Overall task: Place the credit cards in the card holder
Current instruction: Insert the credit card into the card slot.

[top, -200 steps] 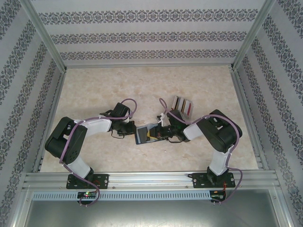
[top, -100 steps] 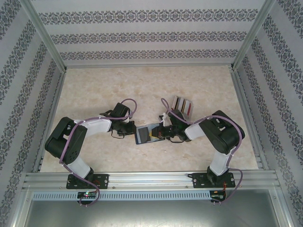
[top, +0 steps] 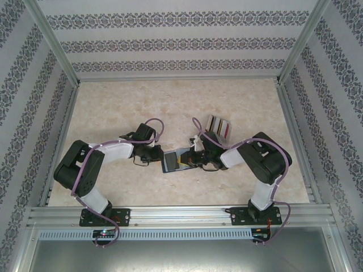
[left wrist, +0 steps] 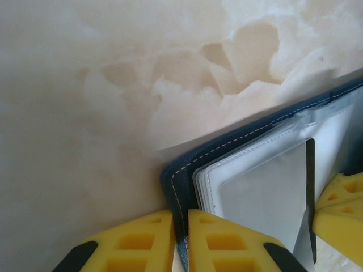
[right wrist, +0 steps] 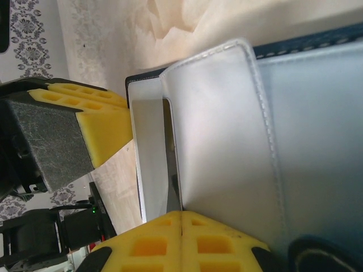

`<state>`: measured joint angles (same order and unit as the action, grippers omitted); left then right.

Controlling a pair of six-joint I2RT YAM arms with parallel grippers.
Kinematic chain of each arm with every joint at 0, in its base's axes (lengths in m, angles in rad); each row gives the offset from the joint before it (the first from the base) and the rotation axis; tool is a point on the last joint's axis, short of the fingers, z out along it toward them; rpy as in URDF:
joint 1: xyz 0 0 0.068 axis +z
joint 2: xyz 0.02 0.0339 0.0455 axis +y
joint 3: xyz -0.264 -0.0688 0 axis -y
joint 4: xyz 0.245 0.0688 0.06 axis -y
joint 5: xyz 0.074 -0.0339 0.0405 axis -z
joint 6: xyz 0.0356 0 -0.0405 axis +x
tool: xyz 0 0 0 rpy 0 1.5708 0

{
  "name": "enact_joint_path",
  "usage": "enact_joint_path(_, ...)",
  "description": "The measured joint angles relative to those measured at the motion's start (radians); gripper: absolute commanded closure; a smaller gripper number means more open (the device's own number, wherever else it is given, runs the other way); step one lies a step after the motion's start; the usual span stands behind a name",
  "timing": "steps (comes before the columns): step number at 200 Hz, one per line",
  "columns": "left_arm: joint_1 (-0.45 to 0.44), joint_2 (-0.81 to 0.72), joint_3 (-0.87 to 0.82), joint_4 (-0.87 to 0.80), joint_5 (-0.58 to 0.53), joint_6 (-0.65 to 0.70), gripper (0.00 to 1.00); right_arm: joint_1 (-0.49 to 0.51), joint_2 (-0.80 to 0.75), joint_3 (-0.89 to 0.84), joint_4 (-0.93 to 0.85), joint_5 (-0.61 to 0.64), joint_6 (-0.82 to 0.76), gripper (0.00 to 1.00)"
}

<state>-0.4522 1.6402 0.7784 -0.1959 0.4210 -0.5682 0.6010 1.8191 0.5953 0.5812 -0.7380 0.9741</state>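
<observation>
The card holder (top: 170,164), a navy wallet, lies open between both grippers at the table's middle. In the left wrist view my left gripper (left wrist: 180,226) has the navy cover edge (left wrist: 182,181) between its fingers, with pale clear sleeves (left wrist: 261,187) beside it. My right gripper (top: 193,160) meets the wallet from the right, where its yellow fingers show. In the right wrist view that gripper (right wrist: 180,224) is shut at the edge of a clear wallet sleeve (right wrist: 227,141).
A clear slotted rack (top: 218,128) with red and dark cards stands just behind the right gripper. Metal frame rails (top: 181,214) and patterned walls close in the marbled table (top: 170,102). The left gripper's fingers (right wrist: 102,122) sit close to the wallet's corner.
The right gripper has edged slightly left toward the wallet. The left gripper and the wallet have stayed put.
</observation>
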Motion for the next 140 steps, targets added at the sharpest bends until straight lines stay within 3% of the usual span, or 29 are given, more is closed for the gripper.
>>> enact_joint_path(140,0.000,-0.013,-0.011,0.013,-0.026,0.000,0.86,0.032,0.006,0.011,0.033,0.106,0.050,1.00)
